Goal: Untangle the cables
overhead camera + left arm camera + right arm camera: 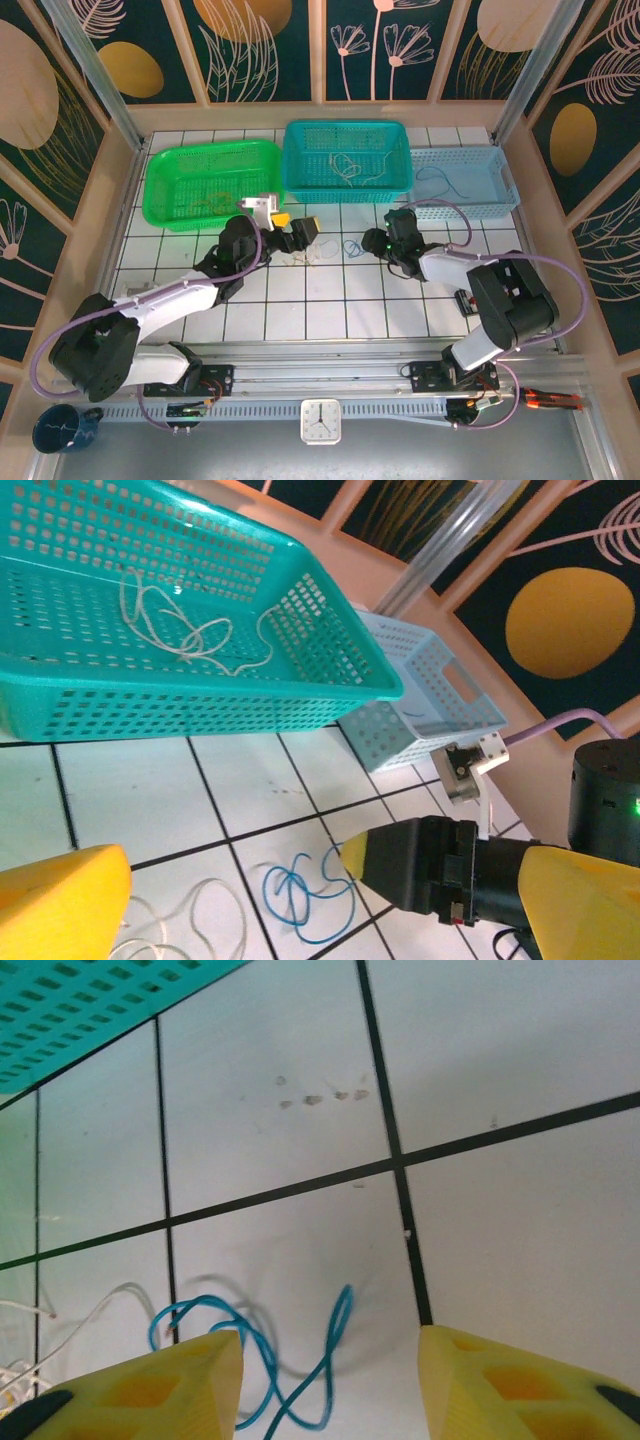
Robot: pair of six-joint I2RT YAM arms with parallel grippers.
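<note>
A light blue cable (pixel 352 248) lies looped on the white tiles at mid-table, with a white cable (pixel 320 256) curled just to its left. My left gripper (pixel 296 226) hovers open over the white cable (pixel 170 920), yellow fingers (pixel 60 905) spread wide. My right gripper (pixel 368 243) is half open and closing. Between its fingers (pixel 180 1385) the blue cable (pixel 270 1360) lies loose on the tile, not pinched. The left wrist view has the right gripper's yellow tip (pixel 355 852) touching the edge of the blue loops (pixel 300 895).
Three baskets line the back: a green basket (pixel 160 190) with a yellow-orange wire, a teal basket (pixel 347 190) with a white wire (pixel 190 630), and a pale blue basket (pixel 500 185) with a blue wire. The two grippers are close together.
</note>
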